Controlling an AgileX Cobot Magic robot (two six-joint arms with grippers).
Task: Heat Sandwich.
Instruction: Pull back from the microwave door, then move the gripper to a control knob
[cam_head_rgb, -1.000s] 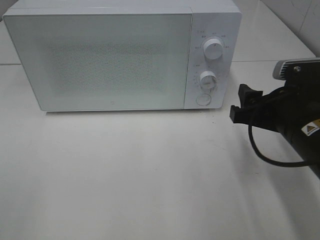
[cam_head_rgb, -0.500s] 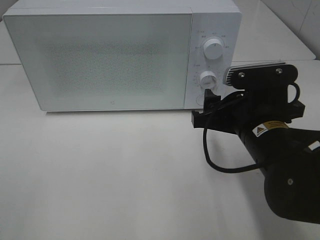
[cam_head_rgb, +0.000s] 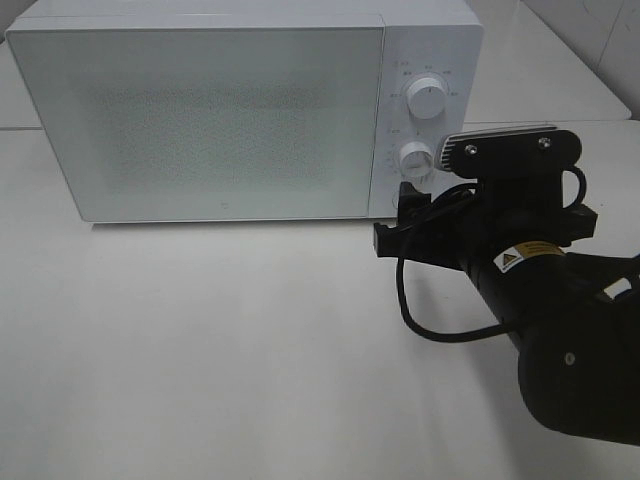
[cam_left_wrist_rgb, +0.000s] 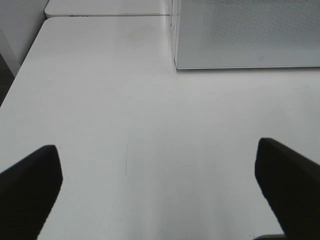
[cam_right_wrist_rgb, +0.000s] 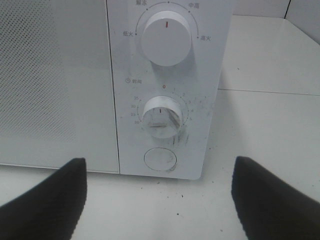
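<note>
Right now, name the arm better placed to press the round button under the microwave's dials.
Right. The right gripper sits just in front of the control panel, jaws open, facing the round button. The left gripper hangs over table near the microwave's other end.

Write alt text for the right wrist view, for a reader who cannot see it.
The open right gripper faces the control panel of a white microwave, its dark fingertips wide apart and holding nothing. The panel has an upper knob, a lower knob and a round button beneath them. The door is shut; the microwave stands on a white table.
</note>
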